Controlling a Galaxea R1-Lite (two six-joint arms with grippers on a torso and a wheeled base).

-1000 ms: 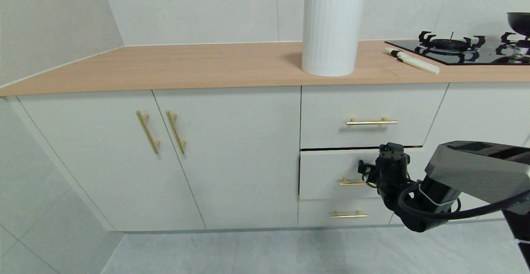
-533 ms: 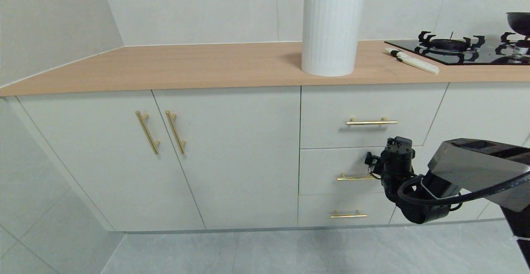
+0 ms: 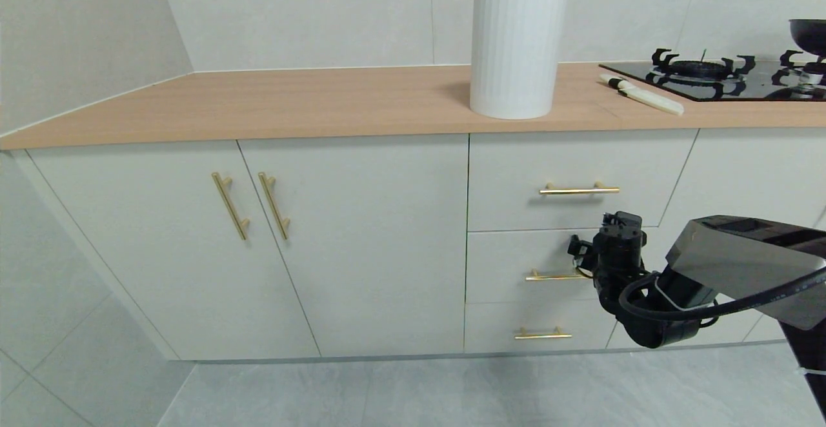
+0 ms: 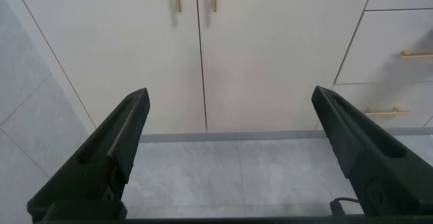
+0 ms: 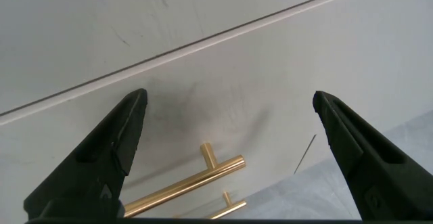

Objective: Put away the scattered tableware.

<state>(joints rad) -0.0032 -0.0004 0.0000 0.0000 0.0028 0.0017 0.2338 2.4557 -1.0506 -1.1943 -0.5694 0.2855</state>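
Knife [image 3: 642, 95], long and pale with a dark band near one end, lies flat on the wood-grain counter [image 3: 290, 101], just beside the glossy black glass hob [image 3: 723, 82]. Whether the pale part is bare blade or a sheath is hard to make out. A tall white ribbed cylinder [image 3: 516, 49] stands near it on the same counter. A dark rounded pot [image 3: 810, 27] is cut off at the edge.

Below, the cabinet fronts are matte and pale with slim brass bar handles. The right claw [image 3: 621, 220], black and blocky, sits close against the middle drawer [image 3: 516, 256], which is flush with its neighbours. Its tapered fingers are spread wide and grip nothing. It covers the right end of that drawer's handle [image 3: 552, 277].

The left claw [image 4: 230, 95] is also spread wide and holds nothing, above the grey tiled floor [image 4: 223, 170] and facing the double doors [image 4: 270, 55].
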